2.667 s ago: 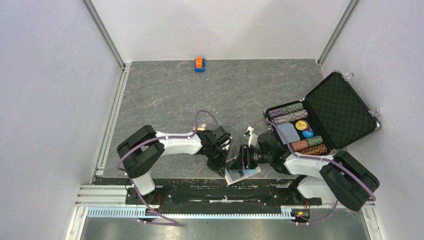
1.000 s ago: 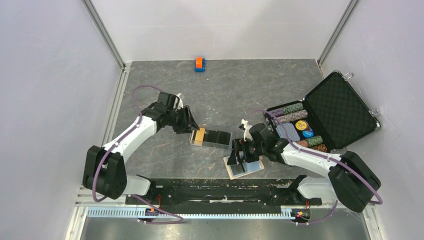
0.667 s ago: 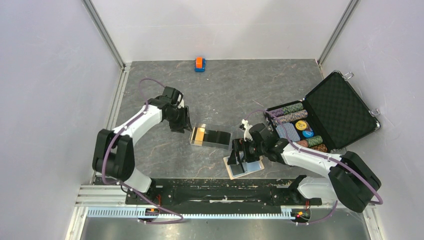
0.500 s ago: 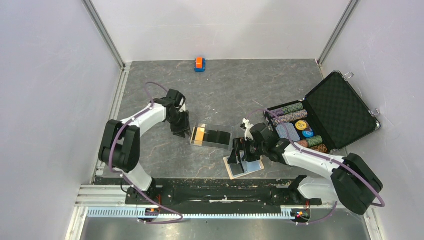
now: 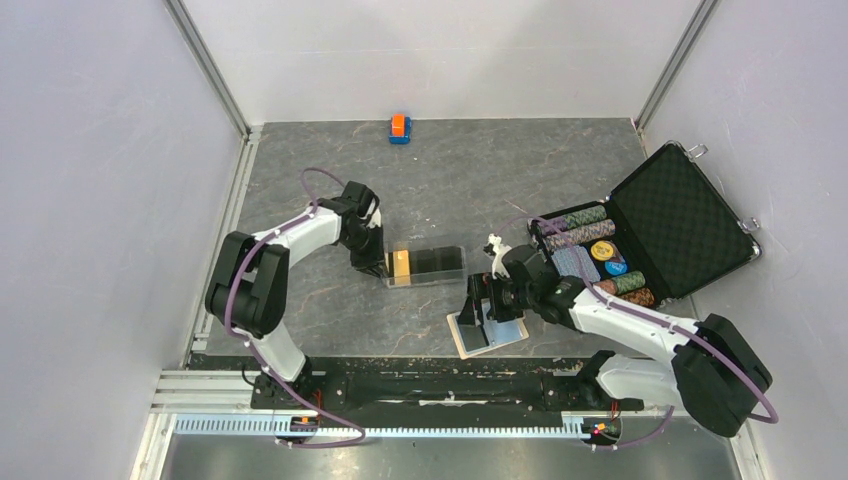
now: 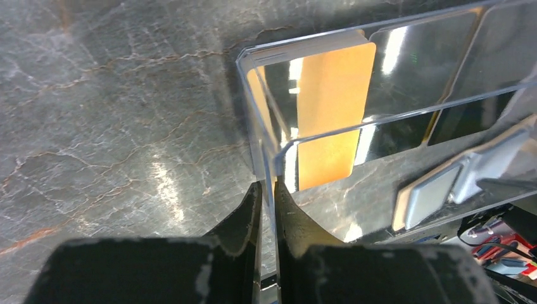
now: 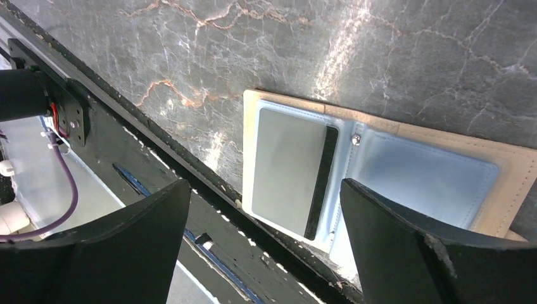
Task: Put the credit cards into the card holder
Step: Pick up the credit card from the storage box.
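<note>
The card holder (image 5: 500,337) lies open near the table's front edge, tan with a light-blue lining (image 7: 430,177). A grey card with a black stripe (image 7: 285,168) lies on its left half. My right gripper (image 5: 478,308) hovers over it, jaws wide open and empty (image 7: 265,190). A clear plastic card tray (image 5: 425,267) holds an orange card (image 6: 329,114) and dark shiny cards (image 6: 411,76). My left gripper (image 5: 378,265) is shut on the tray's left end wall (image 6: 267,185). The holder's edge shows in the left wrist view (image 6: 430,193).
An open black foam-lined case (image 5: 680,215) with poker chips and a blue deck stands at the right. A small orange-and-blue block (image 5: 400,128) sits at the far edge. The black front rail (image 5: 430,385) runs just below the holder.
My left arm left the holder, swung out to the left, then closed on the clear tray's left end; the tray turned slightly. My right gripper stayed open over the holder.
</note>
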`<state>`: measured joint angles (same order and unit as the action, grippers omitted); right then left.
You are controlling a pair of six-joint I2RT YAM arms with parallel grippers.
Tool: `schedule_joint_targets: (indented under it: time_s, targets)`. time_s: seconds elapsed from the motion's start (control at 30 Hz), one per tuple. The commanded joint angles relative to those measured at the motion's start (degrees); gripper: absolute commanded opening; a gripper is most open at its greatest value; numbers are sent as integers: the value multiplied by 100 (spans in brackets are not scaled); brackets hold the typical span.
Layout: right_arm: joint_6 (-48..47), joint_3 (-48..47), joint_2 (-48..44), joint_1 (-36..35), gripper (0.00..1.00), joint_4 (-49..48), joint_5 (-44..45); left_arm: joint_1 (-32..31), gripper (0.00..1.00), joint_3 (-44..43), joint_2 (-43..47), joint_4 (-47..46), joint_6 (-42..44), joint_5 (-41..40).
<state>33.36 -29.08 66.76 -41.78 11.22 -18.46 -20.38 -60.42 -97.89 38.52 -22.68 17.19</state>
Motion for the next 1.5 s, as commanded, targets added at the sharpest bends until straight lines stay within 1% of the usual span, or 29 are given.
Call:
schedule_joint_targets:
  time_s: [0.0,0.2,0.33,0.5,0.63,0.87,1.0,1.1,1.17,1.33,1.43,1.47]
  targets:
    - [-79,-524,-118,12,91,35,247,-270,10,-124,-129,-378,-142,333]
    - [-183,-1086,4,12,94,169,441,-723,10,-316,-274,-416,-373,304]
    - [-238,-1355,138,12,95,176,523,-922,11,-295,-260,-546,-724,238]
    - [-321,-1576,392,21,95,172,545,-1090,17,-244,-223,-634,-966,162]
    - [-382,-1742,729,22,95,106,500,-1099,23,-148,-198,-729,-1042,238]
    - [-319,-1900,1312,21,94,-258,358,-1099,26,136,30,-1035,-1168,540]
    - [-261,-1994,1682,29,90,-506,321,-1045,27,263,214,-1007,-1168,557]
    - [-221,-2089,2066,28,83,-687,284,-929,27,312,340,-915,-1060,579]
    - [-178,-2141,2292,30,77,-840,270,-836,27,303,417,-830,-953,601]
    - [-95,-2231,2825,21,69,-1076,279,-714,27,255,415,-681,-756,615]
    - [-34,-2284,3040,21,62,-1330,303,-716,23,198,300,-611,-646,619]
    - [-23,-2325,3097,13,58,-1343,311,-709,21,183,260,-587,-611,611]
